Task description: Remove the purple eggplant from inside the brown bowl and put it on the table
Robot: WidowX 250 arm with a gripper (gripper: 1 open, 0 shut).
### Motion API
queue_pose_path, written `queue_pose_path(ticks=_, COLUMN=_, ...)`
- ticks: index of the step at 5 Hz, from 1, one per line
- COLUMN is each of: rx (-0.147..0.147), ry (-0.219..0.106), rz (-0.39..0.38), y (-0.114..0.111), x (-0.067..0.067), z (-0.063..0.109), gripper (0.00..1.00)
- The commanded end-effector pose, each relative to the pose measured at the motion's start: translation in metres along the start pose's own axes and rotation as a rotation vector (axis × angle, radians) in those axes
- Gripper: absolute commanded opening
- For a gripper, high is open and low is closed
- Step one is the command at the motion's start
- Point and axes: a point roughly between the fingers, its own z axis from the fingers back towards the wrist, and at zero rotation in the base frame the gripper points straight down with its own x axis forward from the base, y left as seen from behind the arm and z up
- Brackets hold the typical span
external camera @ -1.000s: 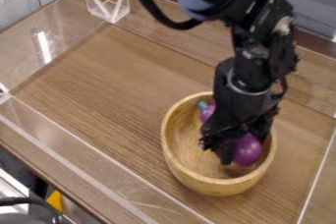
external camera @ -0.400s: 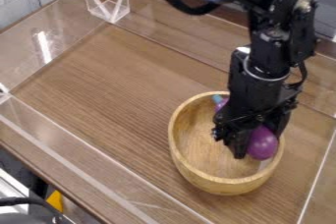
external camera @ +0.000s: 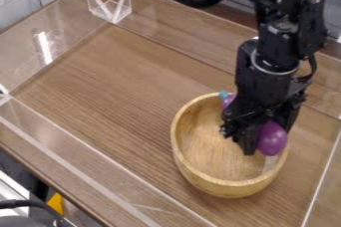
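A round light-brown wooden bowl [external camera: 202, 157] sits on the wood-grain table [external camera: 120, 82] at the lower right. My black gripper [external camera: 261, 137] points straight down over the bowl's right side and is shut on the purple eggplant [external camera: 273, 138]. The eggplant's glossy rounded end shows between and just right of the fingers, hanging a little above the bowl's tan inside. Its stem end shows just left of the gripper.
Clear acrylic walls [external camera: 60, 32] edge the table along the left, front and back. A small clear angled stand [external camera: 110, 4] sits at the back left. The arm's black body [external camera: 286, 22] rises above the bowl toward the top right.
The gripper has lifted slightly and shifted right with the eggplant in it, so the eggplant now hangs above the bowl's floor. The bowl has shifted slightly right.
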Motion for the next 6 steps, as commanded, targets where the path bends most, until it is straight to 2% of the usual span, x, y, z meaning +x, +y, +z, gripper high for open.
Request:
queue_pose_path(ticks=1, rx=-0.041, ry=-0.008, rz=0.0, y=-0.005, x=0.002, z=0.019, gripper=0.0)
queue_pose_path(ticks=2, rx=-0.039, ry=-0.009, rz=-0.004, y=-0.002, x=0.002, z=0.028, gripper=0.0)
queue_pose_path(ticks=6, rx=-0.035, ry=-0.011, rz=0.024, y=-0.007, x=-0.006, z=0.031, gripper=0.0)
